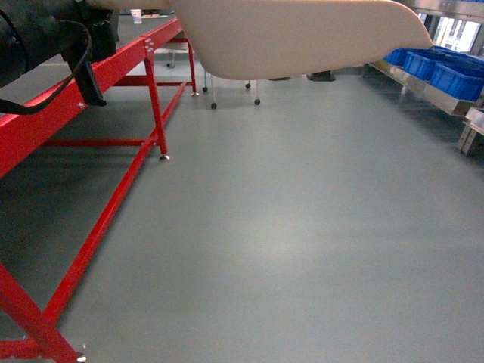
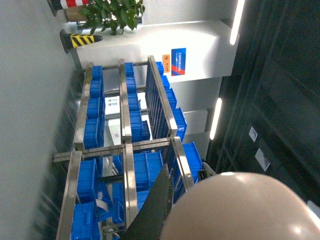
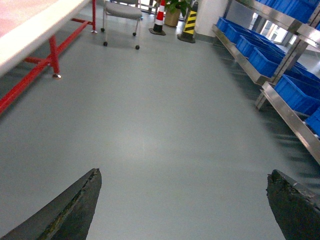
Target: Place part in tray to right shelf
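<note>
Across the top of the head view spreads the part [image 1: 302, 38], a smooth cream scoop with a curved underside, held aloft above the grey floor [image 1: 287, 227]. Beside it in the left wrist view one dark finger [image 2: 155, 210] of the left claw presses its rounded wall; the claw clamps it. Right claw [image 3: 182, 210] hangs wide apart, empty. Red-framed worktop [image 1: 113, 68] stands left, steel shelf [image 1: 431, 83] with blue crates [image 1: 446, 72] right.

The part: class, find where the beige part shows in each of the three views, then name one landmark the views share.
Head: the part fills the top centre, held above the floor.
Left wrist: its rounded beige body fills the lower right corner.
Right wrist: not in view.
Shared landmark: the steel shelf of blue crates.
</note>
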Controlling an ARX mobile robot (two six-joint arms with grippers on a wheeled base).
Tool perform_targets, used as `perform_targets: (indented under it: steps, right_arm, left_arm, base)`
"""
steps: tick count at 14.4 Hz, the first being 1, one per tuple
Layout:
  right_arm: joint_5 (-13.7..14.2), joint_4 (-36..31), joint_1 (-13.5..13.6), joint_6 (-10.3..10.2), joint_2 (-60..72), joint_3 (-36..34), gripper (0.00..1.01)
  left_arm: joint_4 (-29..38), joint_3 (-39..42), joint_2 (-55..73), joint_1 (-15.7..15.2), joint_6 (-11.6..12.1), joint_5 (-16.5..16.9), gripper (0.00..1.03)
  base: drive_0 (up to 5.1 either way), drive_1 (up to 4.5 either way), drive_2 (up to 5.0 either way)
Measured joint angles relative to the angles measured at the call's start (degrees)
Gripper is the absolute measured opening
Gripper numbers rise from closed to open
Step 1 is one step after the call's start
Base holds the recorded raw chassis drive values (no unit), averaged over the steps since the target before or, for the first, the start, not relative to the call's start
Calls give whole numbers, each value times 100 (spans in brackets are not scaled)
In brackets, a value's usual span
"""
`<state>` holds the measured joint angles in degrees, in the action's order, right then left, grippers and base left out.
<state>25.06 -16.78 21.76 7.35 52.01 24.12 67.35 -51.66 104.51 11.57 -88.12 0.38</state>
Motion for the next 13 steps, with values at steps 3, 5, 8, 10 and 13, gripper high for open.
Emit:
perform_targets:
  steps: [3,5,8,10,13]
  right_arm:
    - [2,9,0,0,0,0,98]
    - [0,7,0,0,0,0,98]
    - [0,17,-2,0,0,0,98]
    - [0,13,0,0,0,0,98]
    - [0,2,0,0,-2,0,98]
  left_arm:
    - [-2,2,0,0,0,2,13]
    - [37,2,0,0,-4,2,13]
    - [37,2,0,-4,-4,-13,13]
    - [22,2,0,-4,-2,4,13]
    - [37,2,0,0,-4,-20,12]
  base:
    - [13,418,-391]
    - [-5,399,-410]
    - [-12,393,-416]
    - [-7,397,-412]
    - [-4,399,-407]
